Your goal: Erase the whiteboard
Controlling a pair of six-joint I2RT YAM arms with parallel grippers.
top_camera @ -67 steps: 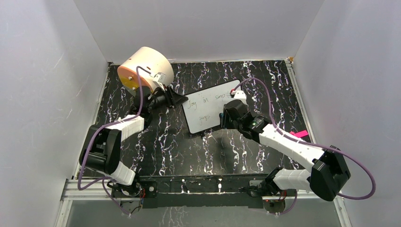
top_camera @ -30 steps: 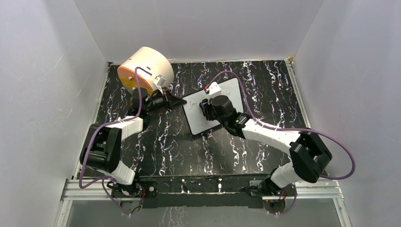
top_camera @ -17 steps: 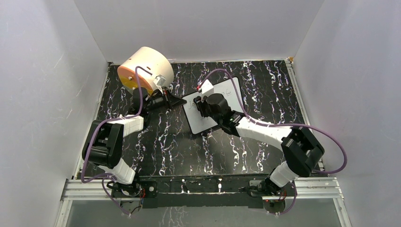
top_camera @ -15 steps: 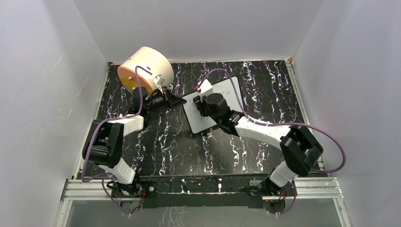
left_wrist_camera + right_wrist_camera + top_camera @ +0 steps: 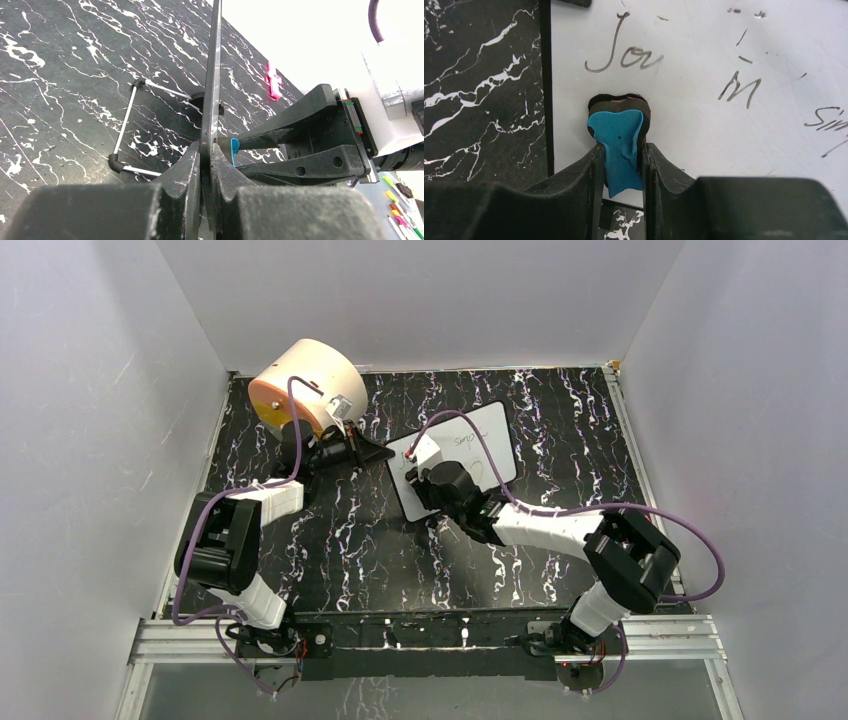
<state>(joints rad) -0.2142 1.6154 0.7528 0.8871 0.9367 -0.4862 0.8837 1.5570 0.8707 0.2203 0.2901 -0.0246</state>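
Left jaws clamp your thin-edged whiteboard (image 5: pixel 480 445); right jaws pinch a blue, black-felted eraser (image 5: pixel 620 145) against its smooth face.

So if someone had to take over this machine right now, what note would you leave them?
Left hand: shut on the left edge of the whiteboard, steadying it.
Right hand: shut on a blue eraser, its felt pressed on the board just below the writing.
Board: mid-table, to the right of the cylinder.
Done: the left part below the writing looks clean.
Left: wipe off the rest of the writing.
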